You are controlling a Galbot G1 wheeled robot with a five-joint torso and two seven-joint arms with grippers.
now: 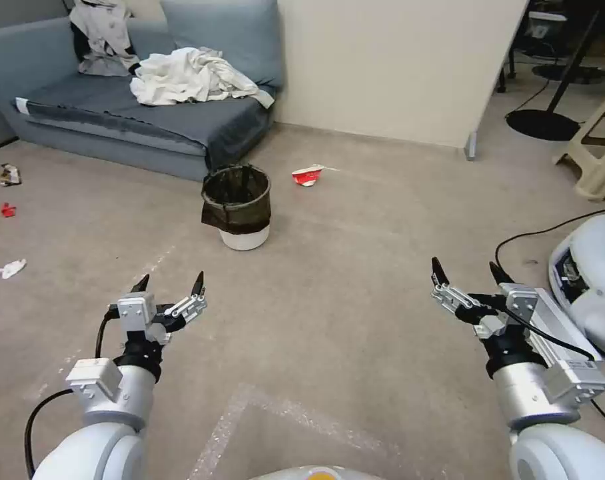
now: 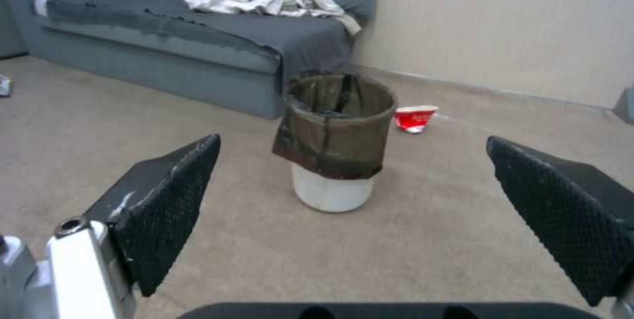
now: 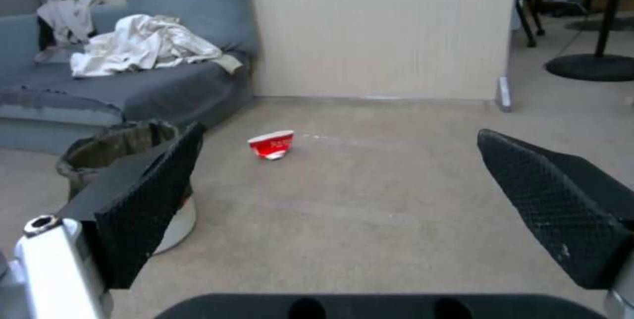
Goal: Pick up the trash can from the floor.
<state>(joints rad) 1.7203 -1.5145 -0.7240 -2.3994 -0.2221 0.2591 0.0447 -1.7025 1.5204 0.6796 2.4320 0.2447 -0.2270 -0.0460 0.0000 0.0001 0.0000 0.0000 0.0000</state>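
The trash can is a small round white bin with a dark bag folded over its rim, standing upright on the beige floor just in front of the sofa. My left gripper hangs open above the floor, nearer to me than the can and a little to its left. In the left wrist view the trash can stands ahead between the spread fingers. Far off to the right, my right gripper is open too, holding nothing. In the right wrist view the trash can is partly hidden behind one finger.
A crushed red-and-white cup lies beyond the can. A grey sofa with white cloth stands behind it, beside a cream wall panel. Litter scraps lie far left. A white machine with a black cable and a plastic stool are at the right.
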